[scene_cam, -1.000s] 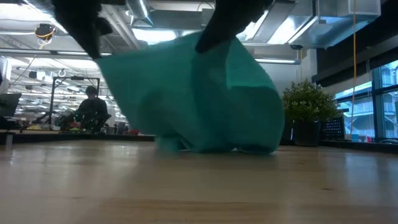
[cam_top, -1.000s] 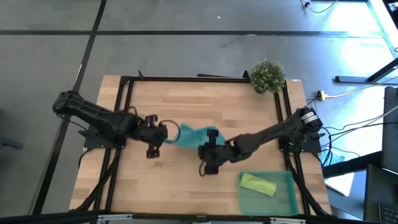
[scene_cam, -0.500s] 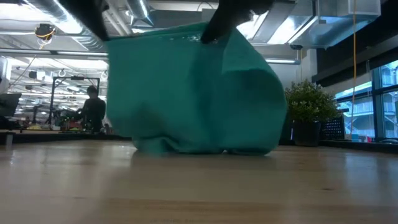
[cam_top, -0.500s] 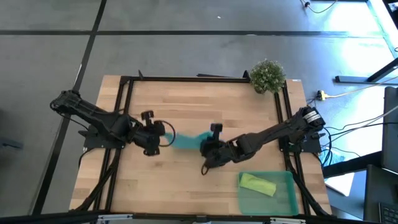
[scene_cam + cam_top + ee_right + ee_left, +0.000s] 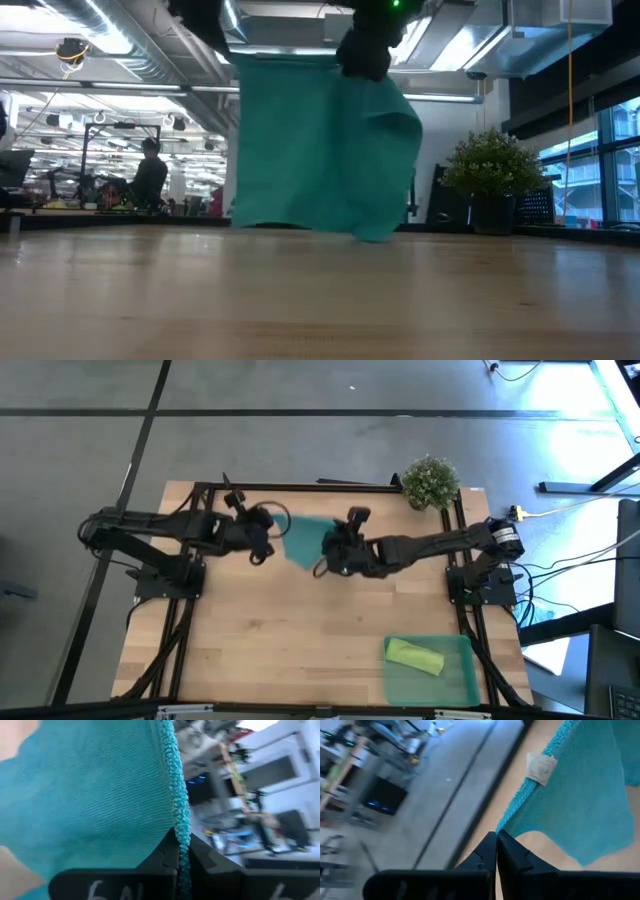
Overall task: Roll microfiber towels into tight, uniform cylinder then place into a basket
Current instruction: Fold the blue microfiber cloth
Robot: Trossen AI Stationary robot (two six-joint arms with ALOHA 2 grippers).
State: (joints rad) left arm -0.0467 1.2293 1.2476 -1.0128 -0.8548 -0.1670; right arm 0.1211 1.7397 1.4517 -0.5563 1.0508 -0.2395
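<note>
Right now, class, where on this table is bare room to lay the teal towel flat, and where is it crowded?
Bare wood runs between the hanging teal towel and the basket. Crowded: the far side, where the left gripper and right gripper pinch the towel, and the plant corner.

— What sort of place is this?
— An open lab or workshop: exposed silver ceiling ducts (image 5: 150, 45) upper left, a seated person (image 5: 148, 175) at cluttered workbenches (image 5: 60, 205) at left.
</note>
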